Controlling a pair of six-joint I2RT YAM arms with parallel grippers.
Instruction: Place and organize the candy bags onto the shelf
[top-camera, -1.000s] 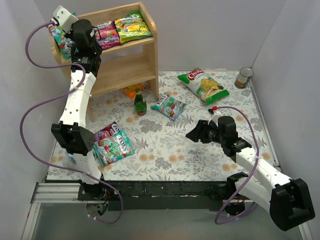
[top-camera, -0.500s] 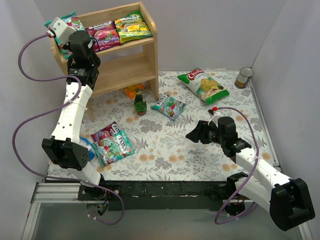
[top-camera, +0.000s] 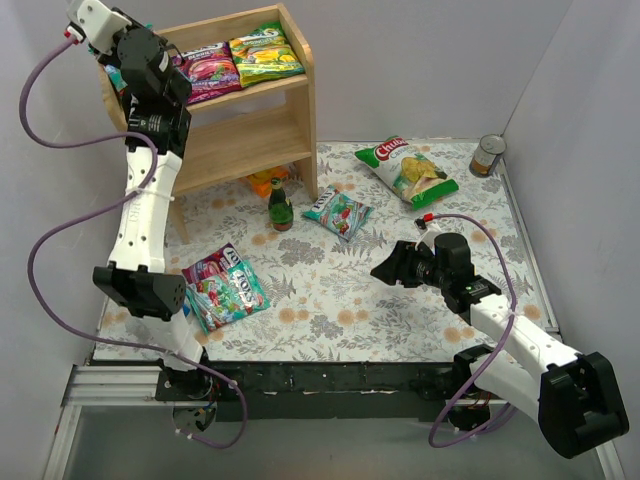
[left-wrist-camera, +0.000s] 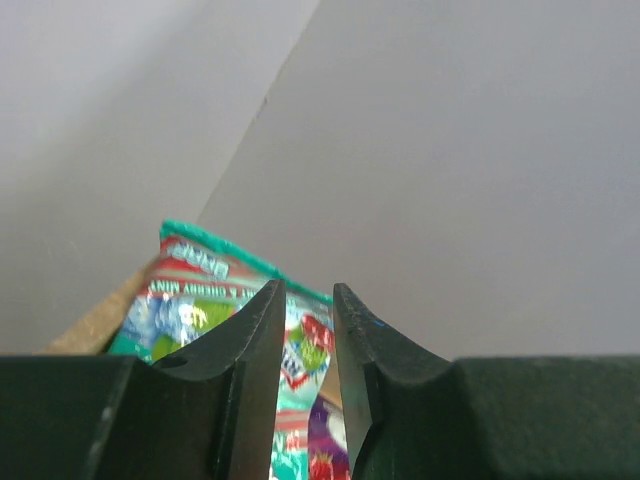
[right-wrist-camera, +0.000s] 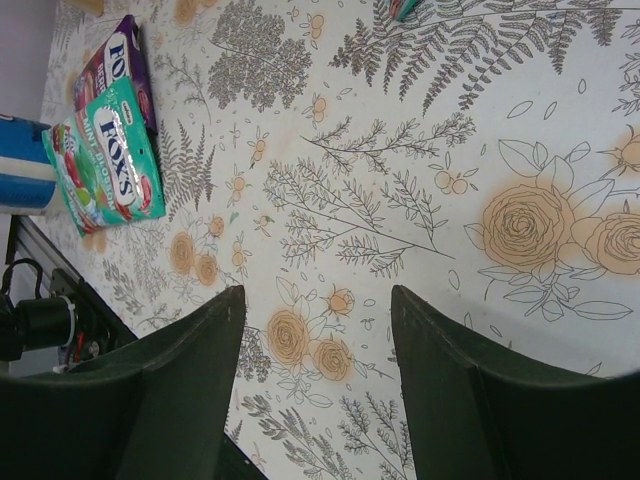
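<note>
Plain pale grey walls (top-camera: 420, 60) close in the scene at the back and on both sides, meeting in clean corners, with a faint seam (left-wrist-camera: 265, 100) running up one of them. The table (top-camera: 320, 300) is covered by a white cloth printed with grey ferns and orange roses. A black rail (top-camera: 340, 375) runs along its near edge, with a metal frame (top-camera: 100, 385) at the left end. A light wooden shelf (top-camera: 250, 130) stands in the far left corner. The light is soft and even, casting only faint shadows.

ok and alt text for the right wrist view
The open right gripper hangs over a floral tablecloth, nothing between its fingers. At upper left, a teal FOX'S candy bag lies partly over a purple candy bag.
</note>
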